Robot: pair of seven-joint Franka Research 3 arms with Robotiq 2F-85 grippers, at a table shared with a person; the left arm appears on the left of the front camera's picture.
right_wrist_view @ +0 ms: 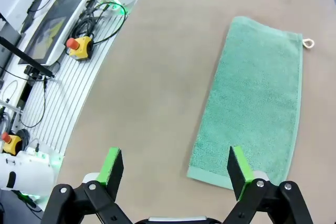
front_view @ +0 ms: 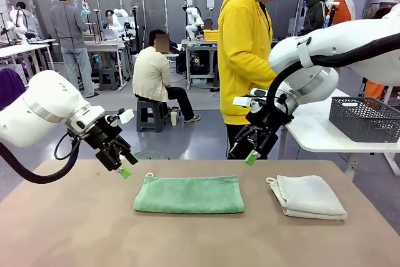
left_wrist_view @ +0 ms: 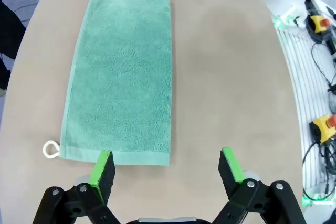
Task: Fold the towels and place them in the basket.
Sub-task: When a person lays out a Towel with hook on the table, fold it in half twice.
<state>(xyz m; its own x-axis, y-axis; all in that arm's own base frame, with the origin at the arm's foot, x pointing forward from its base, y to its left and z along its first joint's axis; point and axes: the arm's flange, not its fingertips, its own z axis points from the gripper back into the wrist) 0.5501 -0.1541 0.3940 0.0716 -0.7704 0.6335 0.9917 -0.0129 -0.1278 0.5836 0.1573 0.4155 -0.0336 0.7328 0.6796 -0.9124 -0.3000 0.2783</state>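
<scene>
**Both grippers poised at the ends of the green towel**

**Front view.** You see the green towel lying flat mid-table as a long strip, its loop at the far left corner. The left gripper hangs above the towel's left end and the right gripper above its right end. Both are clear of the cloth, with jaws spread and nothing in them. This symmetric stance probably sets up an end-to-end fold, with one short edge carried over to the other. The grey towel sits to the right, already folded into a compact square and not yet stowed. The basket stands well apart on a white side table to the right. A person in a yellow hoodie stands at the far side.

**Left wrist view.** This view adds alignment that the front view cannot give you. One finger sits over the green towel's near short edge, close to the loop. The other finger is over bare table beside the cloth. The left gripper is therefore offset from the strip's midline, and its jaws are wide.

**Right wrist view.** From the opposite end, one finger overlaps the green towel's near short edge and its partner is over bare table. The right gripper is likewise wide and empty. The loop lies at the far corner, which confirms that the two arms face each other along the strip.
</scene>
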